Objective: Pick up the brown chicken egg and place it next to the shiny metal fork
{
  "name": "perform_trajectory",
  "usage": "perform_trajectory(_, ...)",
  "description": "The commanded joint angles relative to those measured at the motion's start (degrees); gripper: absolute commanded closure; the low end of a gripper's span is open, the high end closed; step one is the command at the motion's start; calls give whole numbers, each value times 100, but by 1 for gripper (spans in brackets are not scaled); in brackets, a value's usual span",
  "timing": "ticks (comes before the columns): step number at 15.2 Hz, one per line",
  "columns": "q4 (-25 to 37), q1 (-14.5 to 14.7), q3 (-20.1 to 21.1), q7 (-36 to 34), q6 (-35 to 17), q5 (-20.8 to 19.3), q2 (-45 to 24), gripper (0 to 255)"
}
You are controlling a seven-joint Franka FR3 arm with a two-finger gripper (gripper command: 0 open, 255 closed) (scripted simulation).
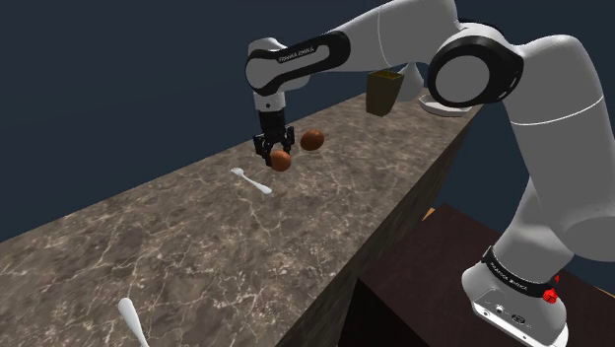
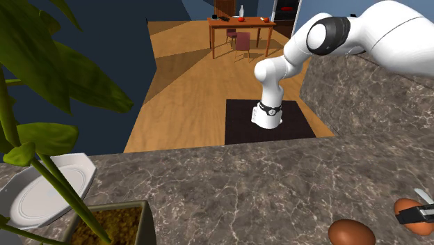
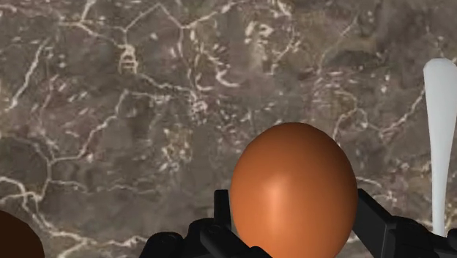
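- Gripper [image 1: 277, 154]: closed around egg [image 3: 293, 192], above marble counter [image 1: 197, 246].
- Second egg [image 1: 312, 140]: on counter, just beside gripper.
- White utensil [image 1: 252, 182]: flat on counter, near held egg, not touching.
- Plant pot [image 1: 382, 92]: far end.

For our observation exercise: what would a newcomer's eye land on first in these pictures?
A brown egg clasped in the black gripper over the marble counter. A darker egg lies just to the shoulder view's right of it, a white fork to its left.
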State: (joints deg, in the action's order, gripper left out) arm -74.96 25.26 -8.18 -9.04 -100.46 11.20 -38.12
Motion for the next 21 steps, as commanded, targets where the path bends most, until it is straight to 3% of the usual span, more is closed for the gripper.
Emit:
perform_trajectory(1, -6, -1, 0, 2, -11, 1, -1, 255)
perform_trajectory(5, -6, -1, 0, 2, -11, 1, -1, 255)
perform_trajectory(6, -6, -1, 0, 2, -11, 1, -2, 0)
perform_trajectory(11, -6, 0, 0, 2, -11, 1, -1, 0)
perform_trajectory(15, 889, -98, -10, -53, 773, -19, -109, 0)
perform_trajectory(21, 889, -98, -10, -53, 773, -19, -109, 0)
